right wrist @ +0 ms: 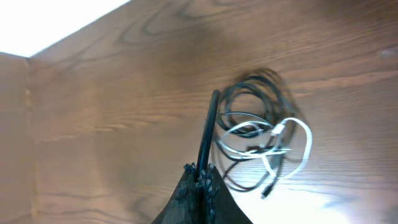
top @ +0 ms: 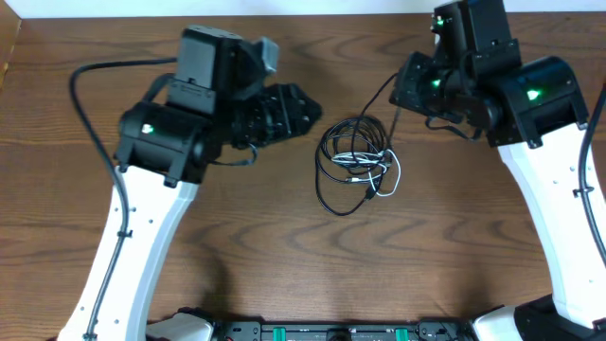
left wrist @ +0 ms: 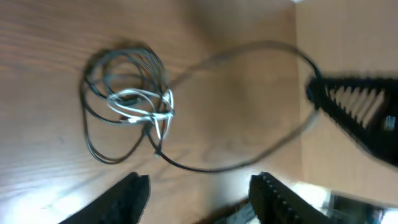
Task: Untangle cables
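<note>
The cables [top: 355, 161] lie in a loose tangle at mid-table: several black loops with a shorter white cable [top: 394, 176] through them. One black cable [right wrist: 209, 127] rises out of the tangle, and my right gripper [top: 402, 93] is shut on it, up and to the right of the pile; the right wrist view shows the cord pinched between its tips [right wrist: 202, 171]. My left gripper [top: 308, 106] hovers left of the tangle, open, with nothing between its fingers [left wrist: 124, 196]. In the left wrist view the tangle [left wrist: 127, 102] lies ahead, and the lifted black strand [left wrist: 249, 158] arcs toward the right gripper [left wrist: 357, 115].
The brown wooden table [top: 284, 237] fills all views. Thick black robot cords run along the left arm [top: 90, 114] and the right arm [top: 592, 161]. The table's far edge [right wrist: 74, 34] shows in the right wrist view.
</note>
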Controlling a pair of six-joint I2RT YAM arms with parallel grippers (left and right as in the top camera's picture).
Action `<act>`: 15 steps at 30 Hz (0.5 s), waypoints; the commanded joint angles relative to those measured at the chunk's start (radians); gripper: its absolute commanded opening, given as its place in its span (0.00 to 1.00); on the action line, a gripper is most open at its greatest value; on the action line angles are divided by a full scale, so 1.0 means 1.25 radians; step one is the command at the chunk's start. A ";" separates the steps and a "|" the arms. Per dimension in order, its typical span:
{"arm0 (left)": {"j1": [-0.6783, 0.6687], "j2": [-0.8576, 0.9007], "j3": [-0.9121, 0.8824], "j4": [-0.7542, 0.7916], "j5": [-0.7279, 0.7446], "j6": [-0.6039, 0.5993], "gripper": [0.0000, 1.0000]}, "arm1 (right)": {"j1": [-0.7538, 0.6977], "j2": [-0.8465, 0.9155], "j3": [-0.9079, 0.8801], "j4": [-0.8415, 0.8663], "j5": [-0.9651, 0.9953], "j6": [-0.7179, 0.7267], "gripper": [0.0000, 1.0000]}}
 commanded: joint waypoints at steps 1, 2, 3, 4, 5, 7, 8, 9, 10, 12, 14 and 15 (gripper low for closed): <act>-0.051 0.013 0.002 -0.005 0.044 0.069 0.66 | 0.003 0.018 0.006 0.031 -0.002 0.106 0.01; -0.072 0.015 0.002 -0.007 0.044 0.099 0.68 | 0.003 0.022 0.006 0.044 -0.002 0.133 0.02; -0.089 0.017 0.002 -0.007 0.044 0.117 0.69 | 0.003 0.027 0.006 0.058 -0.002 0.166 0.01; -0.105 0.019 0.002 -0.004 0.043 0.128 0.69 | 0.003 0.031 0.006 0.067 -0.004 0.189 0.01; -0.116 0.021 0.002 -0.002 0.040 0.133 0.68 | 0.004 0.035 0.006 0.076 -0.012 0.216 0.01; -0.137 0.025 0.002 -0.001 -0.001 0.132 0.69 | 0.004 0.044 0.006 0.090 -0.050 0.244 0.02; -0.144 0.027 0.002 -0.002 -0.036 0.132 0.69 | 0.004 0.048 0.006 0.096 -0.083 0.244 0.03; -0.150 0.028 0.002 -0.003 -0.065 0.132 0.69 | 0.004 0.048 0.006 0.097 -0.118 0.244 0.03; -0.152 0.031 0.002 -0.004 -0.085 0.132 0.69 | 0.004 0.048 0.006 0.098 -0.150 0.244 0.04; -0.152 0.035 0.002 -0.002 -0.128 0.132 0.68 | 0.004 0.048 0.006 0.099 -0.211 0.244 0.04; -0.152 0.041 0.002 0.000 -0.187 0.132 0.69 | 0.005 0.048 0.006 0.097 -0.270 0.244 0.03; -0.152 0.042 0.002 0.002 -0.212 0.132 0.68 | 0.005 0.048 0.006 0.093 -0.287 0.244 0.02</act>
